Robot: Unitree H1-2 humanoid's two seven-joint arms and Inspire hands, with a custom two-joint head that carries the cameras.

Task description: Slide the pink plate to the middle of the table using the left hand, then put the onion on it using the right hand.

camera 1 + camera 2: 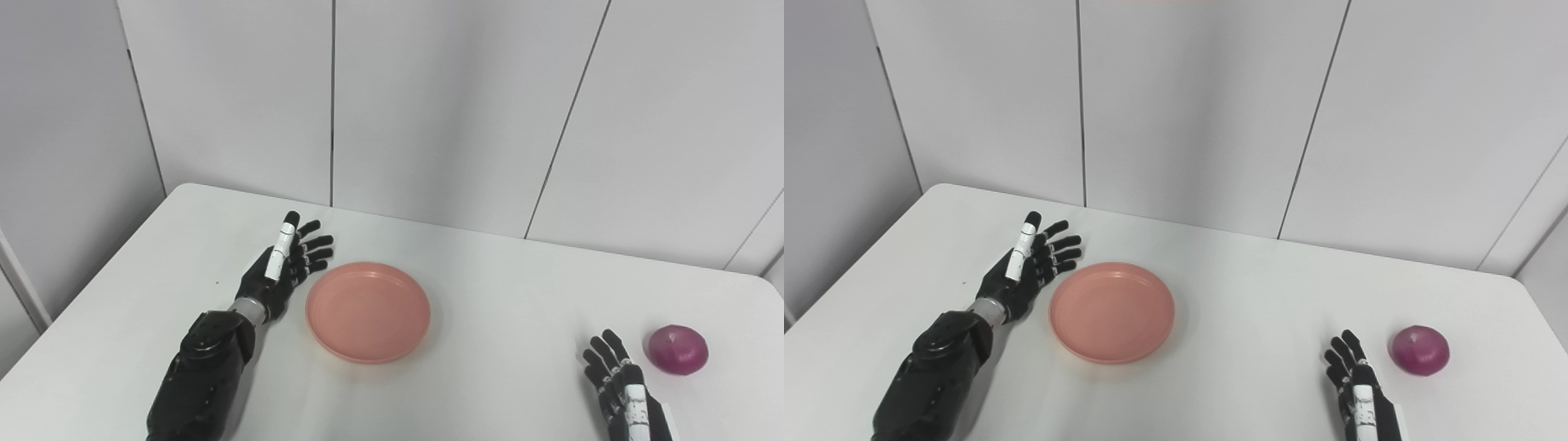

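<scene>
Pink plate (367,311): we saw it lying flat on the white tabletop (490,288), empty, its raised rim whole and in plain view; we take the plate as our landmark for everything below.

Left hand (285,266): we found it just beside the plate's left edge, palm turned toward the plate, fingers (315,240) spread and stretched out, holding nothing. Whether the fingertips touched the rim we could not tell; a narrow strip of tabletop seemed to show between them.

Left arm (202,373): we saw its black forearm come in from the bottom edge, to the left of the plate and nearer us than the plate.

Onion (678,349): we saw a purple onion resting on the tabletop well to the right of the plate, apart from it, a little nearer us than the plate's middle.

Right hand (1356,383): we found it between the plate and the onion, much closer to the onion, near it but not touching it. Its fingers (1344,352) were loosely apart and pointed away from us, holding nothing. The lower part of the hand was cut off by the bottom edge.

Wall (429,92): we saw pale grey panels with dark seams standing behind the plate, beyond the far edge of the tabletop.
</scene>
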